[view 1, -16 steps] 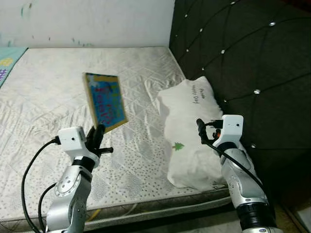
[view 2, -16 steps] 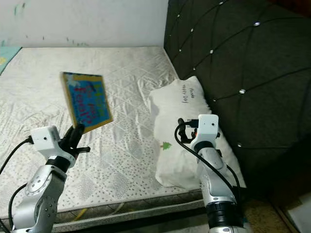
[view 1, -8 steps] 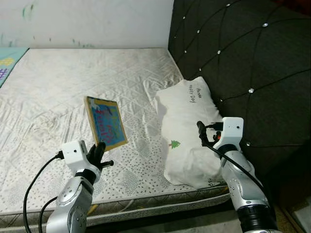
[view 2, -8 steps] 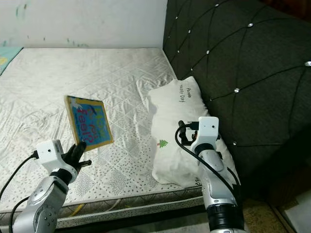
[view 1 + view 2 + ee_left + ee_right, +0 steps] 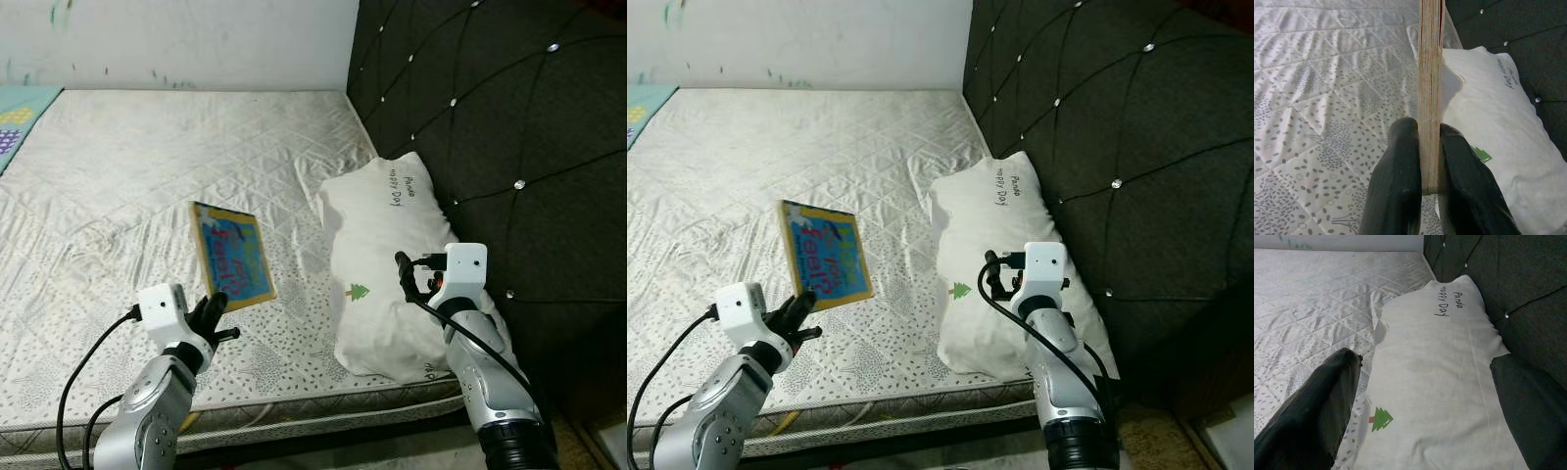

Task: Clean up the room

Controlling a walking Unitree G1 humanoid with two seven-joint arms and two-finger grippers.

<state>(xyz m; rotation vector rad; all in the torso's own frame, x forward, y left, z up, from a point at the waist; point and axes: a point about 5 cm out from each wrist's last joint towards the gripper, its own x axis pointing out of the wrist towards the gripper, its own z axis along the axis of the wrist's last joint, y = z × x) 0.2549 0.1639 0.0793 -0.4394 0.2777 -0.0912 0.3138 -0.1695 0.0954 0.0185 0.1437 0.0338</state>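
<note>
A thin picture book (image 5: pixel 233 265) with a blue cover and tan edges stands tilted above the mattress (image 5: pixel 147 166). My left gripper (image 5: pixel 217 311) is shut on its lower corner, and in the left wrist view the book's edge (image 5: pixel 1430 88) runs between the two black fingers (image 5: pixel 1398 186). A white pillow (image 5: pixel 387 255) with a small green tree print lies against the dark headboard. My right gripper (image 5: pixel 409 274) hovers open over the pillow's near end, its fingers (image 5: pixel 1312 406) spread wide with nothing between them.
The dark tufted headboard (image 5: pixel 490 117) rises on the right. A white wall (image 5: pixel 176 39) backs the bed. A teal patterned mat (image 5: pixel 20 113) shows at the far left edge. The mattress's front edge (image 5: pixel 294 416) runs just ahead of both arms.
The camera has shifted a little. My left gripper still grips the book, which now sits slightly further right and lower toward the pillow. My right gripper stays open over the pillow.
</note>
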